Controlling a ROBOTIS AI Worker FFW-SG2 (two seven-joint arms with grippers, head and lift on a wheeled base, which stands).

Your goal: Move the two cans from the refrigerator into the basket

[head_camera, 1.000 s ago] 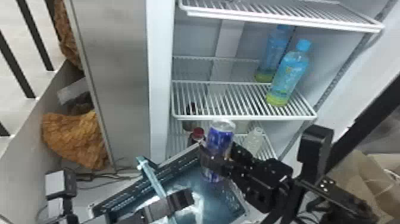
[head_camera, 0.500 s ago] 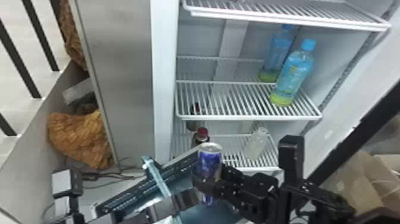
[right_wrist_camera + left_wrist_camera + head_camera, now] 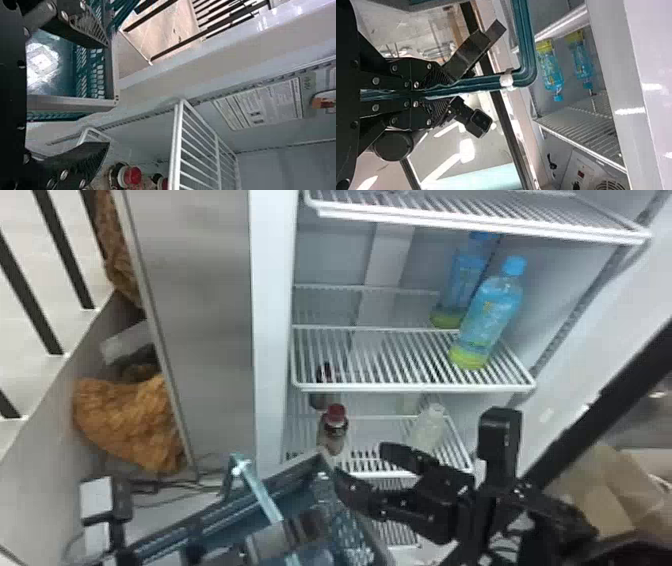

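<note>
1. The right gripper has its fingers spread wide with nothing between them. They point toward the robot's left at the basket's fridge-side end, probably placed there so that a can could drop past the rim.
2. The left gripper has its fingers closed around the blue-green handle. That grip probably steadies the basket against tipping and leaves the right arm free for the cans.
3. The basket sits in front of the refrigerator's lower shelves, its open side up toward the head. Such closeness likely keeps the carry short.
4. The basket's long axis runs aslant: in the head view, from the lower left up toward the shelves at the right. One corner points at the red-capped bottle; the handle rises from the basket toward the robot's left.
5. Where either can lies, and which way its long axis runs, I cannot tell. The basket would be the likely spot for any can already moved, so its inside deserves a check before the right arm reaches again.
6. Farther out, a blue-capped bottle stands upright on the middle shelf, another behind it. Neither belongs to the job.
</note>
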